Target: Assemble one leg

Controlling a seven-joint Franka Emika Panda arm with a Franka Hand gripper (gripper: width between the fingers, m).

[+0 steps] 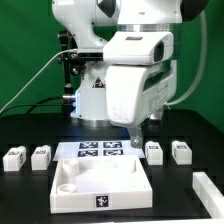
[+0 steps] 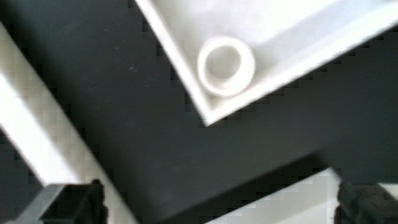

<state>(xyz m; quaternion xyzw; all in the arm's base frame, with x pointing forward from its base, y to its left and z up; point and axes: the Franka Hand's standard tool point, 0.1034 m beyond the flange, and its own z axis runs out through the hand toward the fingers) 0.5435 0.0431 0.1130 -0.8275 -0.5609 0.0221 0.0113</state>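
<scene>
Exterior view: leg [image 1: 155,152] stands outside white tray [image 1: 80,200], behind corner.

The white arm [image 1: 135,80] hangs wrist-down, its jaws pointing downward and spread wide apart.

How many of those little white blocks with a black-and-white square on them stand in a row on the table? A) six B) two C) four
C: two legs stand on the exterior view's left of the marker board, and two more stand on its right.
</scene>
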